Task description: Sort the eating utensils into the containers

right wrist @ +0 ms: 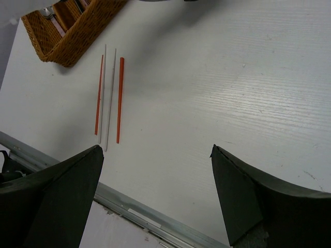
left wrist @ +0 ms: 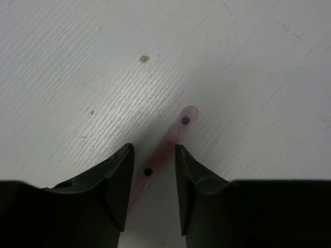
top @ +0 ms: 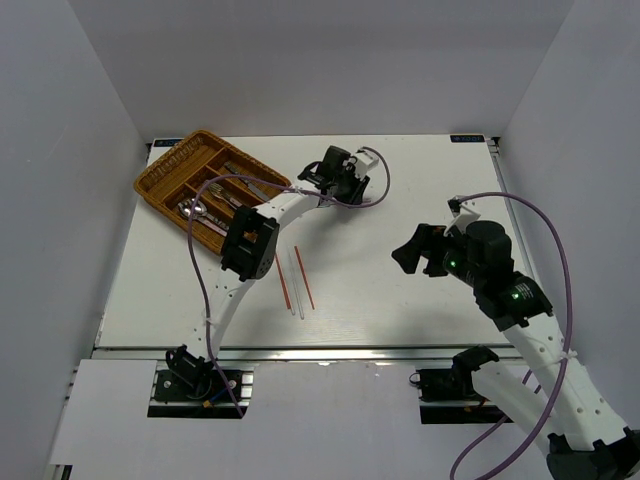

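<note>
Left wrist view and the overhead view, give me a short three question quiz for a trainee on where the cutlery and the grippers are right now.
1. True or false: the chopsticks already lie inside the wicker tray.
2. Pick one: what lies between the fingers of the left gripper? A, a pink handle. B, a spoon bowl. C, nothing at all.
3. Fill in the word: the right gripper has its jaws ____ (open or shut).

Key: 1 false, they lie on the table outside the tray. 2 A. 3 open.
</note>
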Controlling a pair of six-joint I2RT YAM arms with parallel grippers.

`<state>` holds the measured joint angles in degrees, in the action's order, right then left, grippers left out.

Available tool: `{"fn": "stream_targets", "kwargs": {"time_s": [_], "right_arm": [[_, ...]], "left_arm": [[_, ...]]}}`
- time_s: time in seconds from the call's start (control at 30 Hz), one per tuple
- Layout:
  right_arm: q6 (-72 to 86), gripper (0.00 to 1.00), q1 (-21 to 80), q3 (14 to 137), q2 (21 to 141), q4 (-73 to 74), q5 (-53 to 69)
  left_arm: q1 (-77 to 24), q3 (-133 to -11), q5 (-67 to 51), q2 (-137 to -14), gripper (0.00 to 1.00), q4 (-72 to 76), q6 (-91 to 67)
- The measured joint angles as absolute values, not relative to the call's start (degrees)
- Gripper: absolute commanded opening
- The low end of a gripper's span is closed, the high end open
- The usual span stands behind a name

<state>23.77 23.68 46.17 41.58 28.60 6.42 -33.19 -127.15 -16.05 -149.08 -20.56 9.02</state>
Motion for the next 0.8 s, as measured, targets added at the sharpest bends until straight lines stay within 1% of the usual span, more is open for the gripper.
{"fn": "stream_targets", "kwargs": {"time_s": [0.07, 0.17, 0.23, 0.27, 0.33, 0.37, 0.4, 0.5, 0.63, 0.8], "right_arm": [[23.77, 0.89, 23.68, 46.17, 40.82, 28.62, 6.42], [23.75, 0.89, 23.68, 46.17, 40.05, 28.62, 6.42], [23.75, 0.89, 23.68, 46.17, 39.79, 28.62, 6.39], [23.75, 0.89, 23.68, 46.17, 39.68, 28.64, 6.39], [23.75, 0.89, 23.68, 46.17, 39.4, 28.64, 6.42], [23.77, 0.89, 23.68, 46.15, 39.24, 28.67, 6.39], [23.75, 0.89, 23.68, 46.15, 39.07, 28.67, 6.42], [23.77, 0.89, 23.68, 46.15, 38.59, 28.69, 6.39], [23.77, 0.89, 23.68, 46.17, 38.35, 28.73, 6.39], [23.77, 0.89, 23.68, 46.17, 38.22, 29.15, 6.37]], "left_arm": [[-33.52, -127.37, -14.92, -149.18, 0.38, -20.73, 9.28], [-34.17, -128.01, -13.34, -149.49, 0.39, -21.21, 9.98], [-34.44, -127.98, -12.36, -149.49, 0.36, -21.34, 10.5], [-34.63, -127.98, -11.9, -149.49, 0.28, -21.41, 10.74], [-34.98, -127.98, -11.18, -149.49, 0.23, -21.41, 11.11], [-35.14, -127.98, -11.07, -149.49, 0.18, -21.5, 11.27], [-35.33, -127.98, -10.9, -149.49, 0.09, -21.54, 11.38], [-35.86, -128.44, -9.89, -149.49, 0.0, -22.13, 11.62], [-36.97, -128.53, -6.31, -149.38, 0.0, -21.85, 10.74], [-39.0, -127.92, 2.57, -148.75, 0.0, -20.75, 5.72]]}}
